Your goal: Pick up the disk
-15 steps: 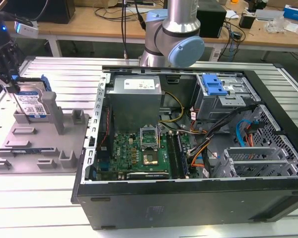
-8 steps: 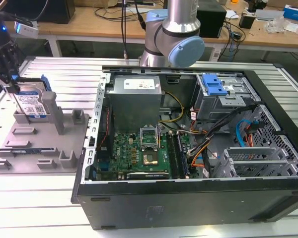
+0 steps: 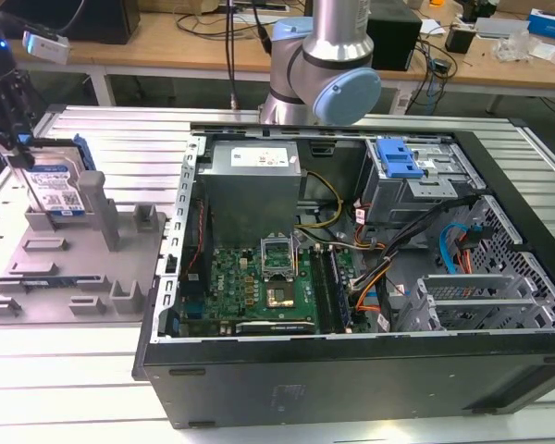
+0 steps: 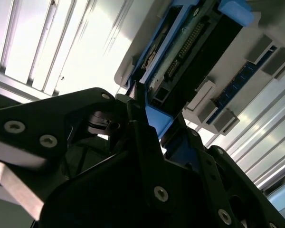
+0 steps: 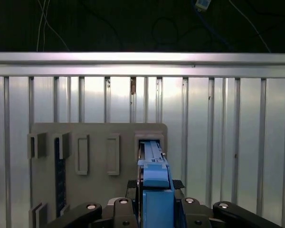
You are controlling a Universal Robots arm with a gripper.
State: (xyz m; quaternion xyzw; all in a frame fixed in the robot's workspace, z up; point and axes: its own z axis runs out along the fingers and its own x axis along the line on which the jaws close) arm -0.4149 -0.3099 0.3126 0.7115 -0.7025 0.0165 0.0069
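The disk [image 3: 55,190] stands on edge at the far end of the grey holder [image 3: 74,268], on the exterior view's left. It is silver with a white and blue label and blue side rails. My black gripper [image 3: 20,155] comes down onto its upper edge. In the first wrist view the disk's blue rail [image 5: 155,166] runs between my two fingers, and the gripper [image 5: 155,185] is shut on it. The second wrist view shows the disk's connector end [image 4: 199,42] just past the gripper [image 4: 152,118]. Whether the disk still rests in the holder is unclear.
An open computer case [image 3: 351,370] with its motherboard [image 3: 268,287] and cables takes up the middle and the exterior view's right. The arm's base [image 3: 324,65] rises behind it. The holder's upright posts [image 3: 97,208] stand beside the disk. The slatted metal table [image 5: 228,142] surrounds the holder.
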